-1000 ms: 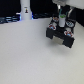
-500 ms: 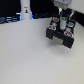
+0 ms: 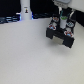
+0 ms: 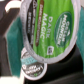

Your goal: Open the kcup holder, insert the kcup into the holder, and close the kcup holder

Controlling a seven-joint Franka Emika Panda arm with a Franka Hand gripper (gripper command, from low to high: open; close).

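**Gripper low over the holder, pod lids filling the wrist camera**

You are looking at a wide, pale table that takes up most of the exterior view. On it, toward the exterior view's right and near the far edge, sits the kcup holder, a black boxy unit, low and dark against the light surface. Its front edge faces the camera and its top carries several pods with coloured lids.

Your arm comes down from the top of that view, and the gripper sits right above the holder's back part, among the pods there. The fingers are too small and blurred in the exterior view to read, but the wrist view shows them on both sides of the green-lidded kcup, so you can tell that the claw is clamped on it.

At the back of the table, toward the exterior view's left, a white robot arm's column stands upright, well apart from the holder.

In the wrist view the kcup fills the frame: a large round green foil lid with white lettering, very close to the lens. Just beside it lies a smaller pod lid, dark and teal, with black holder surface around both.
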